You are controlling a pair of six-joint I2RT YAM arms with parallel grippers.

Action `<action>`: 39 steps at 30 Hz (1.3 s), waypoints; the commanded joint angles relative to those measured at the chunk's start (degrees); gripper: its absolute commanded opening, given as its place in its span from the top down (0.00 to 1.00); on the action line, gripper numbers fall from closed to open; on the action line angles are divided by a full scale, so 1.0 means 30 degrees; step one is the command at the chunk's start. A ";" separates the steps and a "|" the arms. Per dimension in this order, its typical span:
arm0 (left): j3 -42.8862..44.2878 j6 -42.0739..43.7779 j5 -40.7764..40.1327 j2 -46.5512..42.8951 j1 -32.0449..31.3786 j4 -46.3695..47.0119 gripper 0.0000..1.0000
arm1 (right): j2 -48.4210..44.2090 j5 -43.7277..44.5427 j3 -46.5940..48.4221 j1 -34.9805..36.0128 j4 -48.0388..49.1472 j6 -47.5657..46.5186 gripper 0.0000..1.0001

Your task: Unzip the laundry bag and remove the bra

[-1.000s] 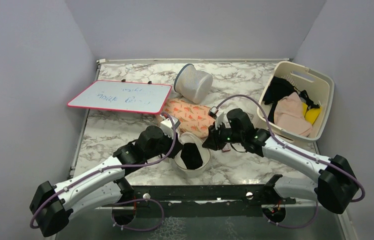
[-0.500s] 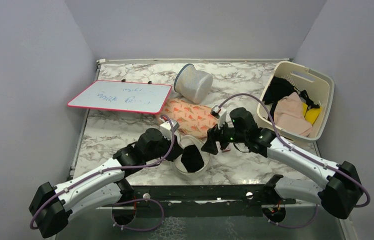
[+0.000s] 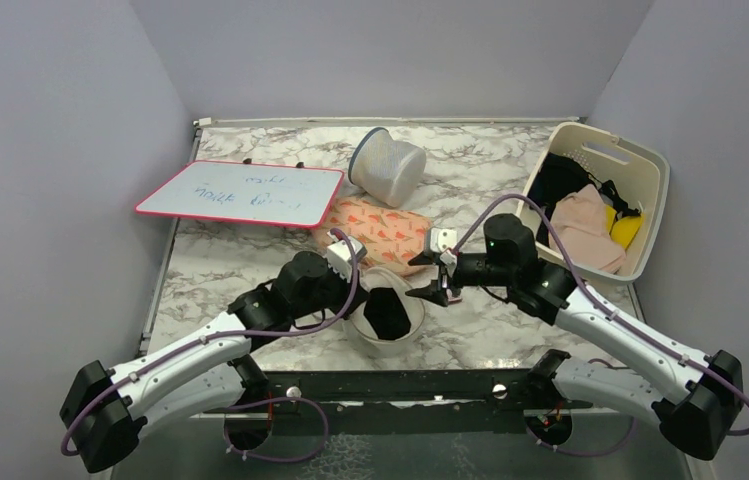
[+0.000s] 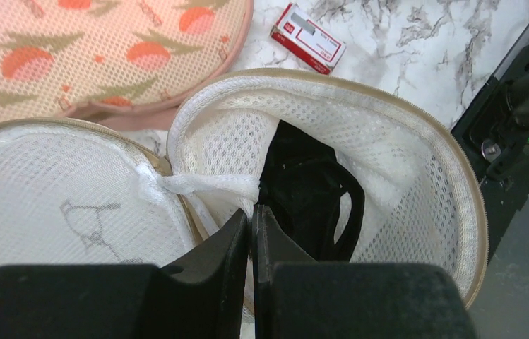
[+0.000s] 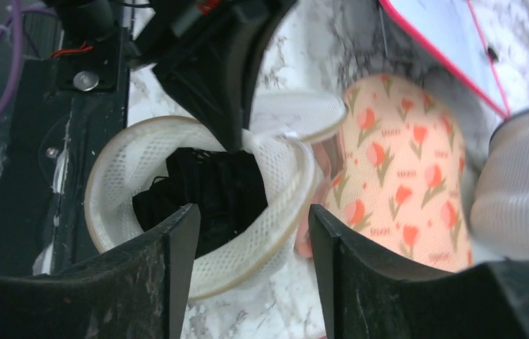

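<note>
The laundry bag [image 3: 358, 330] lies unzipped near the table's front middle, its cream mesh rim [image 4: 417, 120] gaping open. Its flat face with the printed outline [image 4: 70, 205] is folded back to the left. The black bra [image 3: 387, 312] sits inside and also shows in the left wrist view [image 4: 311, 191] and the right wrist view [image 5: 205, 191]. My left gripper [image 4: 253, 208] is shut on the bag's mesh edge. My right gripper [image 5: 251, 212] is open and empty, just right of the bag's rim [image 5: 113, 155] and above it.
A pink tulip-print mesh bag [image 3: 380, 230] lies just behind the laundry bag. A small red-and-white box [image 4: 308, 47] lies beside it. A grey-white mesh cylinder [image 3: 387, 165] and a whiteboard [image 3: 240, 193] are further back. A cream basket [image 3: 650, 170] with clothes stands at the right.
My right arm has risen, and its gripper now points left at the bag's opening. My left gripper keeps its hold on the bag's edge.
</note>
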 commanded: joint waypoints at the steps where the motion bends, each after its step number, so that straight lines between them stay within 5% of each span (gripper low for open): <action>1: 0.0852 0.1784 -0.0254 0.0425 -0.0052 0.0941 1.00 | 0.0113 -0.3034 0.0360 0.0555 0.0484 -0.4661 0.47; 14: 0.1260 0.2547 0.0060 0.0948 -0.0018 0.1362 1.00 | 0.3568 0.0750 -0.2542 0.3485 0.4862 -0.6392 0.66; 22: 0.1322 0.2364 0.0478 0.0996 -0.0012 0.1431 1.00 | 0.5807 0.5524 -0.2905 0.4783 0.8312 -0.7354 0.56; 39: 0.1248 0.2306 0.0887 0.0941 -0.0066 0.1630 1.00 | 0.8235 0.6713 -0.3196 0.4781 1.1653 -0.8436 0.47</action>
